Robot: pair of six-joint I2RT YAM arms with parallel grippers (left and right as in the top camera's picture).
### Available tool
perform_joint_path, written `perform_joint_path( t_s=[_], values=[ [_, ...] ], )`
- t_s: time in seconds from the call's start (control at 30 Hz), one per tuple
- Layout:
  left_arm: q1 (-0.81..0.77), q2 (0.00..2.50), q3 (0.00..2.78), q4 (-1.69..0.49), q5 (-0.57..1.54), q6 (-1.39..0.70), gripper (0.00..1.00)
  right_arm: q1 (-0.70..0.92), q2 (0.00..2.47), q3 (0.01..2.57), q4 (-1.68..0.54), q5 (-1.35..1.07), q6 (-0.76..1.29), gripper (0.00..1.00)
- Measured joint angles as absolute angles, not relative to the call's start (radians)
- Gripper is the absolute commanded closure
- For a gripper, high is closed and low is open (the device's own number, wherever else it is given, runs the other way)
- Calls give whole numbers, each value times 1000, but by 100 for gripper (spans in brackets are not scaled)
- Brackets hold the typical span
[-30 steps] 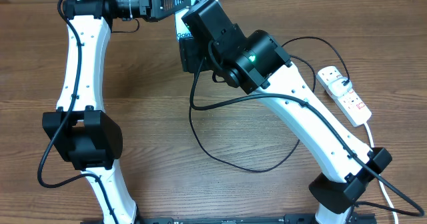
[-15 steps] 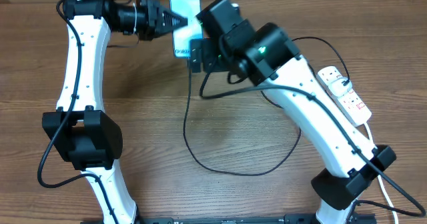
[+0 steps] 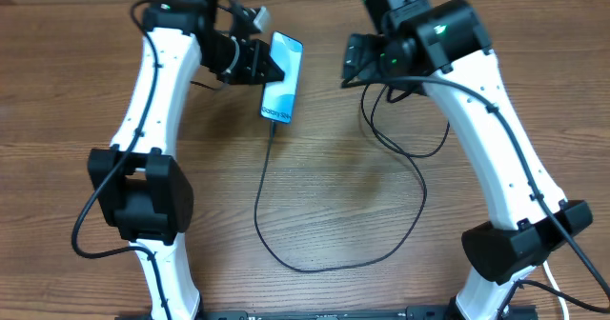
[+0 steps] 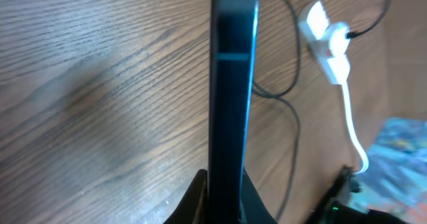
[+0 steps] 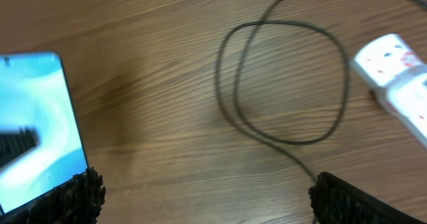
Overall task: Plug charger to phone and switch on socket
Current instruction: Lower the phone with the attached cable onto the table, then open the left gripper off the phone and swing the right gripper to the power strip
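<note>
Phone (image 3: 283, 77) sits in the upper centre of the overhead frame, screen up and slightly tilted, with the left gripper (image 3: 263, 68) clamped on its long edge from the left. In the left wrist view the handset runs edge-on up the middle of the picture with a finger on each face, a hold that looks meant to brace it against a push at its lower end. The charger (image 3: 262, 196) meets that lower end, drops toward the bottom of the frame, loops across the table (image 3: 191, 196) and climbs to the right; the tip appears seated, though the joint is too small to confirm. The right gripper (image 3: 351, 63) hovers just right of the phone with its jaws wide apart and nothing between them. The socket (image 5: 393, 74) shows at the right edge of the right wrist view, well apart from those fingers. Its switch is probably what remains, so that arm would have to travel right.
</note>
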State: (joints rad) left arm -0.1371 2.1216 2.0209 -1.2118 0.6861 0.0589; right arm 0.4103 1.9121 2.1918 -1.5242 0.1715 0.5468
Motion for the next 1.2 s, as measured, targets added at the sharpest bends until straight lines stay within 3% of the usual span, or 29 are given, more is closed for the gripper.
perform_joint_path(
  t_s=[0.4,0.87,1.2],
  values=[
    [-146,2122,1780,-1001,627,-17,96,152,1912,2191,-1560,146,550,0],
    [-146,2122,1557,-806,620,-124,94,138,1911,2152,-1532,111,550,0],
    [-146,2122,1526,-784,619,-133,78,138,1911,2152,-1526,110,550,0]
  ],
)
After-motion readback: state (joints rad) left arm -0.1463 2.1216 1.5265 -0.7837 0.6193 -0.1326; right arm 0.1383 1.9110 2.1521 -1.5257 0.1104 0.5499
